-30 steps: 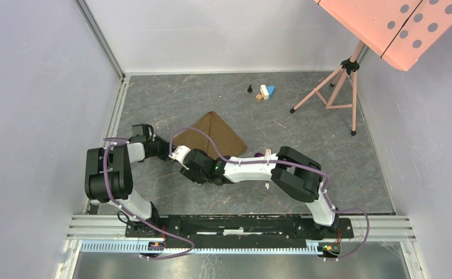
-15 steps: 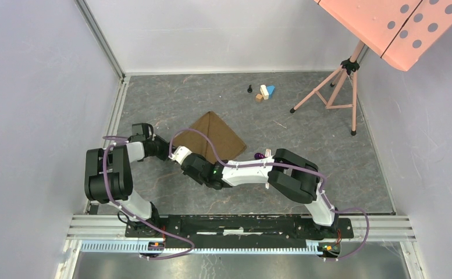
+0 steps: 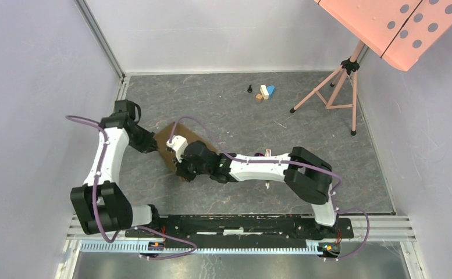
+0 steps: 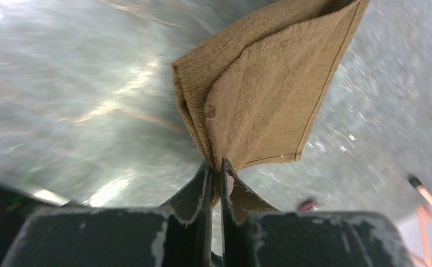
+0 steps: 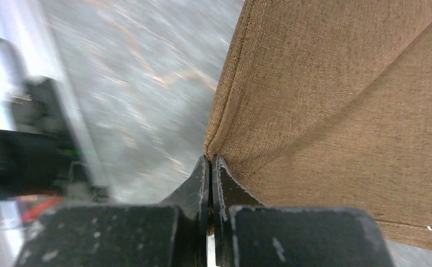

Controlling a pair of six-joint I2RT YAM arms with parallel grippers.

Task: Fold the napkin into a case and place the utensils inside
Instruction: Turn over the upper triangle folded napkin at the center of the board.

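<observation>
1 napkin (image 4: 269,100), folded, 2 grips on it: left gripper (image 4: 216,167) and right gripper (image 5: 210,162) both pinched on cloth edges. 3 toy blocks (image 3: 264,92) far side.

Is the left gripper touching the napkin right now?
Touching. The left wrist view shows the left gripper with its jaws shut on a bunched corner of the napkin.

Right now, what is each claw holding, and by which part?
Both hold the napkin. The left claw pinches a folded corner where layers meet; the right claw pinches the cloth at its folded edge.
</observation>
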